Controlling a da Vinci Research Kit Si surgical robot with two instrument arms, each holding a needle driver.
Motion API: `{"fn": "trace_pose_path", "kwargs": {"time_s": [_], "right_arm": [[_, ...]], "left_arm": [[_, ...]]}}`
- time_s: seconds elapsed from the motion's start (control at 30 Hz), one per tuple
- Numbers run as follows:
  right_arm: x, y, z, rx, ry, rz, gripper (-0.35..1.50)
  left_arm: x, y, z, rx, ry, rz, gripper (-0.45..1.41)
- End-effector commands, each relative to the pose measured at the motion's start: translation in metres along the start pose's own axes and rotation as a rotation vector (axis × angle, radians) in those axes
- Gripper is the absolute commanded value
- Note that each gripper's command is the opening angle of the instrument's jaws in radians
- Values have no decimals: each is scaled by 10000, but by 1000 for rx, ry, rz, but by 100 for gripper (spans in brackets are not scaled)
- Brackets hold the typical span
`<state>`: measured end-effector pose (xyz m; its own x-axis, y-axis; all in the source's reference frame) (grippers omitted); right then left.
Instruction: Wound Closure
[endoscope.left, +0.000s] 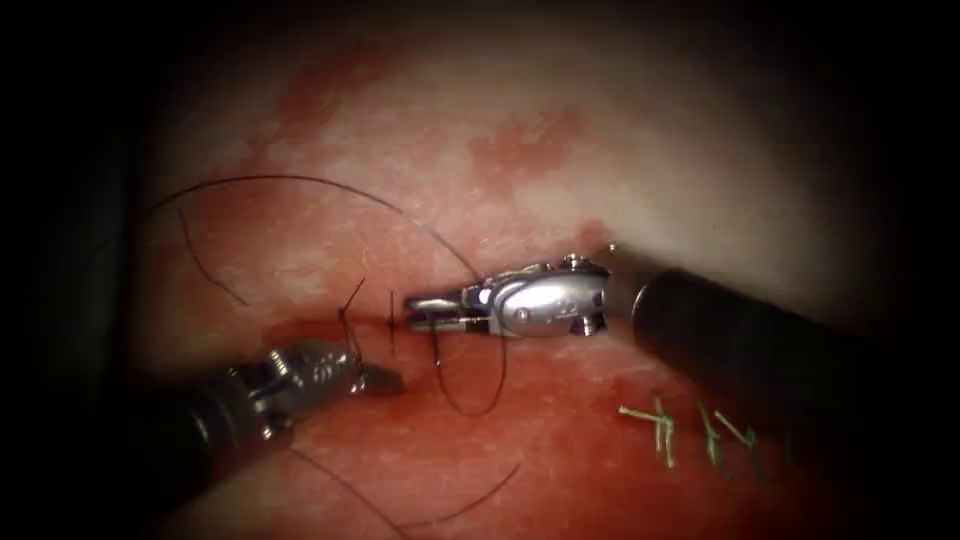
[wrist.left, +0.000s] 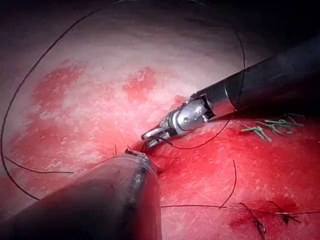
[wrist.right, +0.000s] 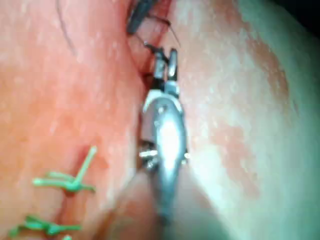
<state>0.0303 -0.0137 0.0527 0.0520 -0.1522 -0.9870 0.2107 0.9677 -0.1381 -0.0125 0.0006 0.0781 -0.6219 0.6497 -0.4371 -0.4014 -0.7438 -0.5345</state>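
Note:
The cut (endoscope.left: 320, 322) runs across the tissue (endoscope.left: 560, 150). My right tool (endoscope.left: 412, 311) comes in from the right and lies along the cut, its jaws parted a little. Dark thread (endoscope.left: 470, 405) hangs in a loop below its lower jaw. The same parted jaws (wrist.right: 166, 61) and right tool (wrist.left: 151, 136) show in both wrist views. My left tool (endoscope.left: 385, 380) reaches in from the lower left with jaws shut. A short dark strand (endoscope.left: 347, 318) rises from them toward the cut. I cannot tell the needle from the thread here.
Green cut thread ends (endoscope.left: 662, 428) sit in the tissue to the lower right, beside the right shaft (endoscope.left: 760, 340). Long dark thread (endoscope.left: 300, 180) arcs over the upper left. Red fluid (endoscope.left: 560, 450) wets the near tissue. Dark tied stitches (wrist.left: 260, 224) lie nearby.

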Motion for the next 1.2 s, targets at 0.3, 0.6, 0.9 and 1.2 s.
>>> {"fn": "trace_pose_path", "kwargs": {"time_s": [0.3, 0.6, 0.9, 1.2], "right_arm": [[-13, -16, 15, 76, -49, 130, -35], [-26, -41, 26, 156, -61, 185, -35], [-20, -43, 31, 204, -72, 231, -35], [-10, -15, 17, 55, -46, 291, -35]], "left_arm": [[0, -2, 9, 5, -2, 2, -38], [-1, -3, 9, 8, -2, 2, -40], [0, -3, 10, 8, -2, 2, -42], [2, -3, 12, 10, 1, 0, -42]]}}
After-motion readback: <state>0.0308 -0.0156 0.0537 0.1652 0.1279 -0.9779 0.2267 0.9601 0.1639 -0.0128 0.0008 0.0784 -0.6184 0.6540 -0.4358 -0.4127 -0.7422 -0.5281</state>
